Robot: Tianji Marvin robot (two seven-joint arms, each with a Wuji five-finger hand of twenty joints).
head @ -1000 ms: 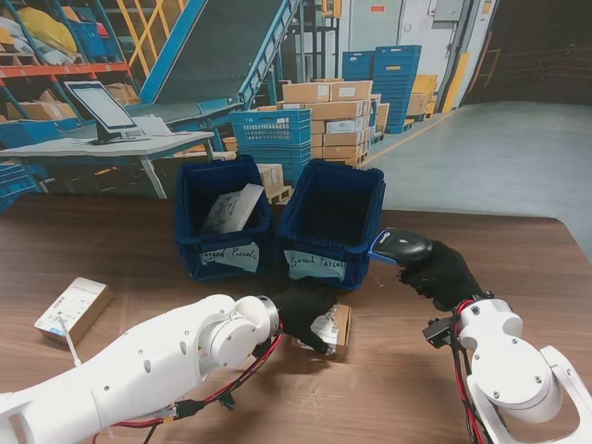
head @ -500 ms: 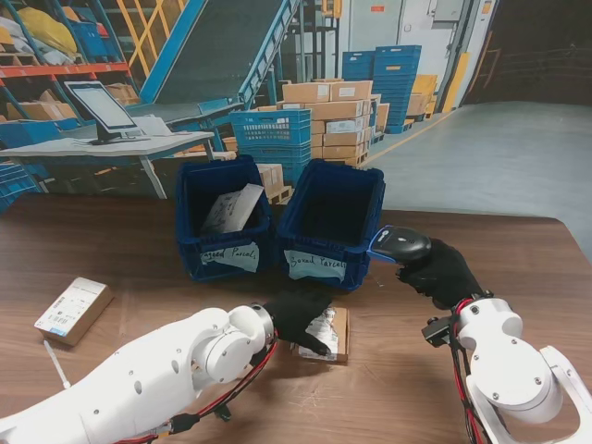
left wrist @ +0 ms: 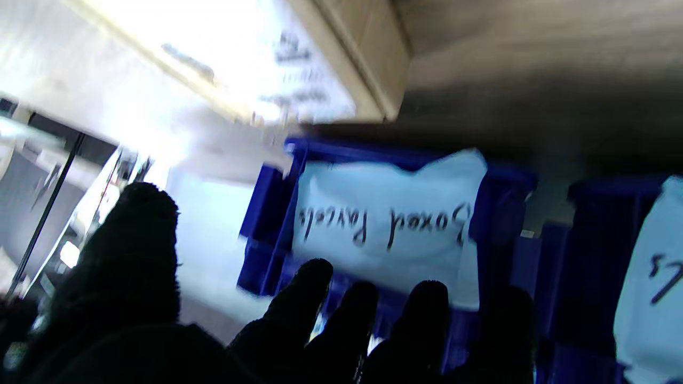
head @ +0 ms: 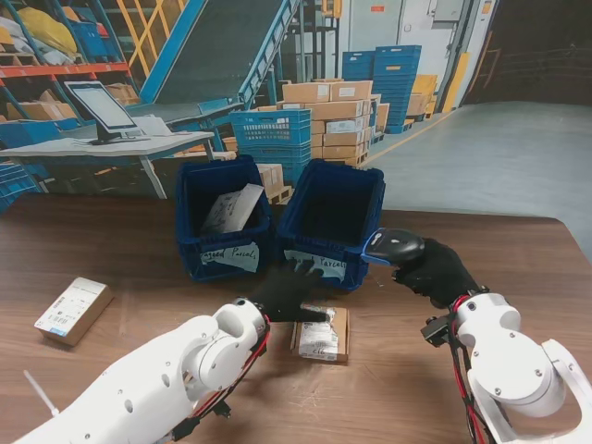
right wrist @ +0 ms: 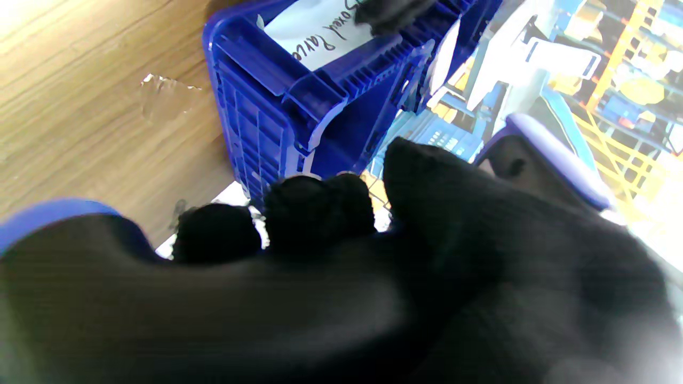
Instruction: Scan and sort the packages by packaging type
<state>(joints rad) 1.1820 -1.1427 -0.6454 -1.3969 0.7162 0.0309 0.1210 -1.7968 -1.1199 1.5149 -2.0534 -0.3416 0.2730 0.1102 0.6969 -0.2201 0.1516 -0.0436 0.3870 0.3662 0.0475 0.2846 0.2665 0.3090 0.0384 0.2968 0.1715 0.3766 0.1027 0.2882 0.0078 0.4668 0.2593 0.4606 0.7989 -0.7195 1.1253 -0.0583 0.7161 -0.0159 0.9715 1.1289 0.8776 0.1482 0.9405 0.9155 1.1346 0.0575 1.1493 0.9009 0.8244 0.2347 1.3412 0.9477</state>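
Wooden desk [head: 111, 231] carries everything. Landmark: blue "Boxed Parcels" bin [head: 330, 222], label facing me. Second blue bin [head: 220, 217] sits touching it on its left, with a white bagged parcel [head: 233, 209] inside. Left hand [head: 285, 294], black glove, hovers just nearer to me than the Boxed Parcels bin's front wall, fingers [left wrist: 299, 304] spread and released, holding nothing; the left wrist view shows the bin label straight ahead of them. Right hand [head: 435, 271] is at the bin's right front corner, clenched around the barcode scanner [head: 392, 247], scanner head beside the bin's corner. Small cardboard box with white label [head: 321, 334] lies flat on the desk, nearer to me than the Boxed Parcels bin, clear of both hands. Another labelled box [head: 72, 310] lies well left of the bins.
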